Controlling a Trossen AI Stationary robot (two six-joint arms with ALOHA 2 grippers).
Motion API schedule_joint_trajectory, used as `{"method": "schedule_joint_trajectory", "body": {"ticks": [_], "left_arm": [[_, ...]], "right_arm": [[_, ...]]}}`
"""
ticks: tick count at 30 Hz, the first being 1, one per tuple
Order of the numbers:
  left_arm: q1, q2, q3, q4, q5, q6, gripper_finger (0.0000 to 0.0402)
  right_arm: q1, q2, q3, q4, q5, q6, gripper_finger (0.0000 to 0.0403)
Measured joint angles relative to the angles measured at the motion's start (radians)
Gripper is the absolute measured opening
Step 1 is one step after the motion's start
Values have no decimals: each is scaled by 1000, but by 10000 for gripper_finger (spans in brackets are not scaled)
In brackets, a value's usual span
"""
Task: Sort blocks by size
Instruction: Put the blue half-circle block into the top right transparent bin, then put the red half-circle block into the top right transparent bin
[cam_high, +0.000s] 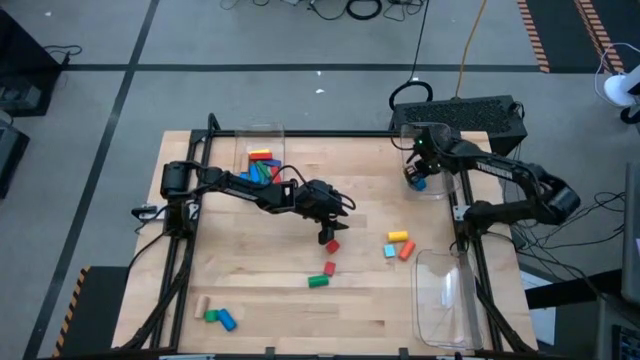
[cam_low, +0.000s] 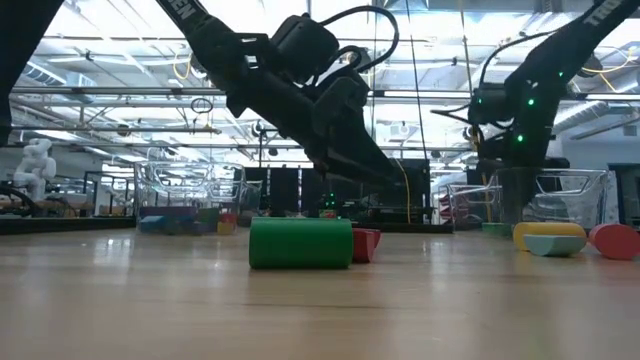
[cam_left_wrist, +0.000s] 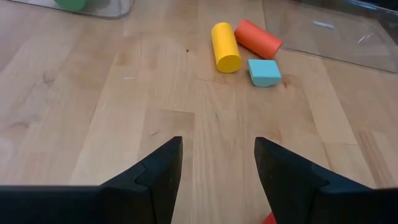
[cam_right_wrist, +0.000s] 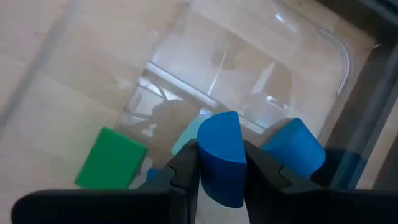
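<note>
My left gripper (cam_high: 330, 234) hangs open and empty over the middle of the table, just above a small red block (cam_high: 332, 246). The left wrist view shows its parted fingers (cam_left_wrist: 217, 162) over bare wood. Beyond them lie a yellow cylinder (cam_left_wrist: 225, 46), an orange cylinder (cam_left_wrist: 257, 37) and a light-blue block (cam_left_wrist: 263, 71). My right gripper (cam_high: 417, 178) is shut on a dark-blue half-round block (cam_right_wrist: 221, 155) over the clear bin (cam_high: 428, 150) at the far right. A green block (cam_right_wrist: 112, 158) and a blue cylinder (cam_right_wrist: 297, 148) lie in that bin. My right gripper pinches the dark-blue half-round block by its two opposite sides (cam_right_wrist: 210, 168) between its two fingers, with the rounded edge sticking out past the fingertips. The fingers point down from above. The block is lifted clear above the bin's floor.
A green cylinder (cam_high: 318, 281) and another red block (cam_high: 329, 267) lie near the table's middle. Wood, green and blue blocks (cam_high: 215, 316) lie at the near left. A clear bin with several blocks (cam_high: 261, 158) stands at the far left, and another clear bin (cam_high: 445, 295) at the near right.
</note>
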Motion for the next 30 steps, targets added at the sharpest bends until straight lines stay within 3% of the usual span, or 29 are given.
{"method": "schedule_joint_trajectory", "body": {"ticks": [12, 15, 22, 30], "left_arm": [[-40, 0, 0, -4, 30, 34, 201], [-42, -1, 0, -41, -17, 25, 201], [-63, -68, 0, -393, -272, -16, 201], [-163, -69, 0, -383, -265, -204, 201]], "right_arm": [[-30, 19, 0, 44, -71, -39, 206], [-23, -26, 0, 43, -71, -33, 225], [40, -267, 0, 33, -77, 7, 222], [140, -511, 1, -48, -171, 99, 215]]}}
